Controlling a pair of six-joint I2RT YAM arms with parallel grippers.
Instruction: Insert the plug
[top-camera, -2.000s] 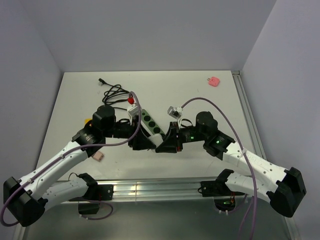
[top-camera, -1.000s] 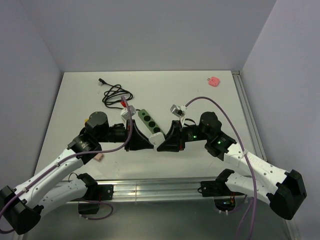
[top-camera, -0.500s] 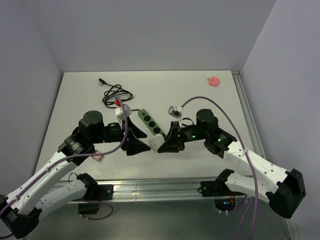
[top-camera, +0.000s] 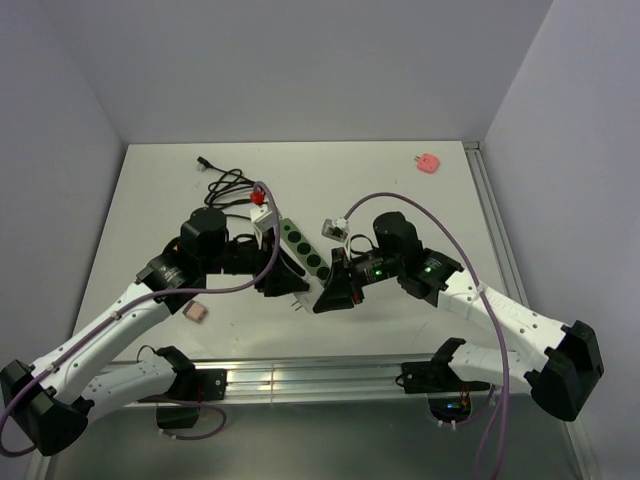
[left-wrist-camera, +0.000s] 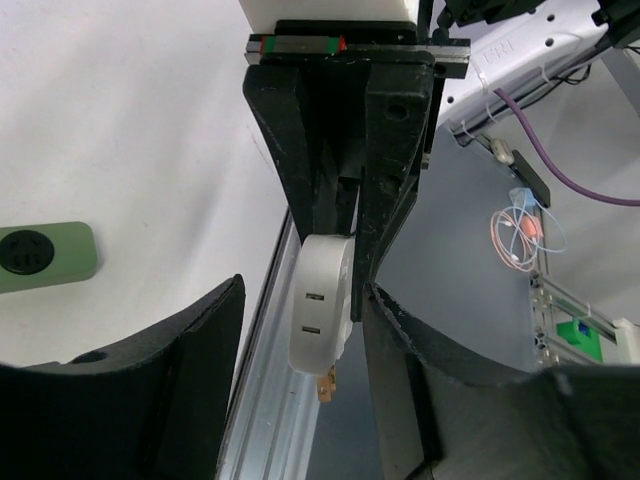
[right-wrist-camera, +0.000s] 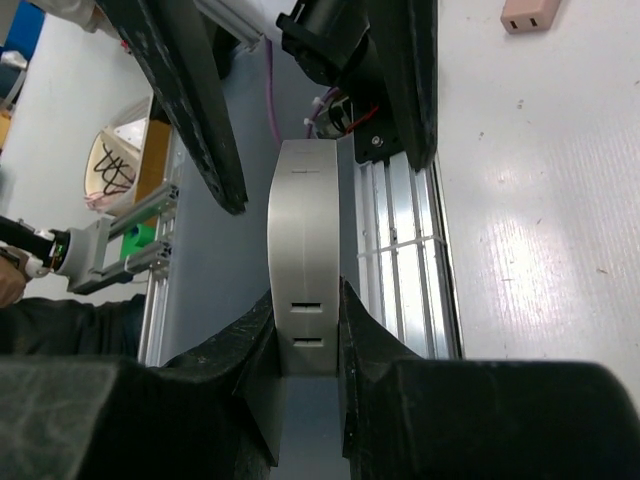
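Right gripper (right-wrist-camera: 305, 305) is clamped on the white plug (right-wrist-camera: 305, 220), near the front edge of the table (top-camera: 400, 190). Left gripper (left-wrist-camera: 305, 295) has its fingers apart either side of that plug, with a gap showing on one side. Green power strip (top-camera: 304, 250) lies just behind both.

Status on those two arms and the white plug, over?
Left gripper open around plug. Right gripper shut on plug, not inserted. Green power strip close, nothing blocking.
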